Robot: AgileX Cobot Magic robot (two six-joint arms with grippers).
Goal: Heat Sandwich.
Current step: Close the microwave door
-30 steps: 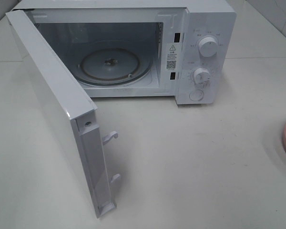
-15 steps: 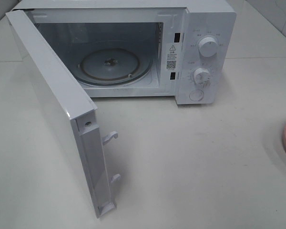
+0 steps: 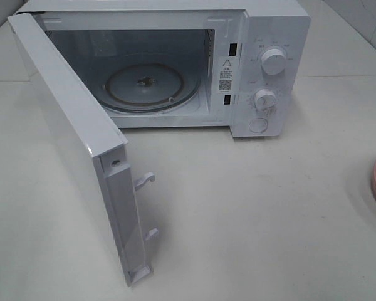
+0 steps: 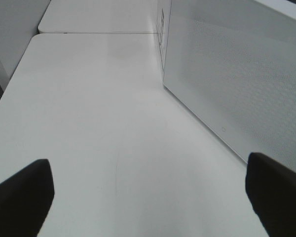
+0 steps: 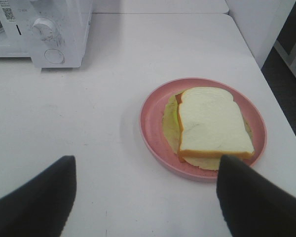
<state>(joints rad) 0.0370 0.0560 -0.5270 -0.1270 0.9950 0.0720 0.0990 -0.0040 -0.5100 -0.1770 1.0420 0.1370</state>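
Nothing moved since a second ago: microwave door (image 3: 81, 150) open, sandwich (image 5: 214, 123) unheated on plate (image 5: 155, 133) (both grippers gape wide, empty).

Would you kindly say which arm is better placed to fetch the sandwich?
Probably the right: its open tool faces the sandwich on the pink plate. The left tool faces the microwave door.
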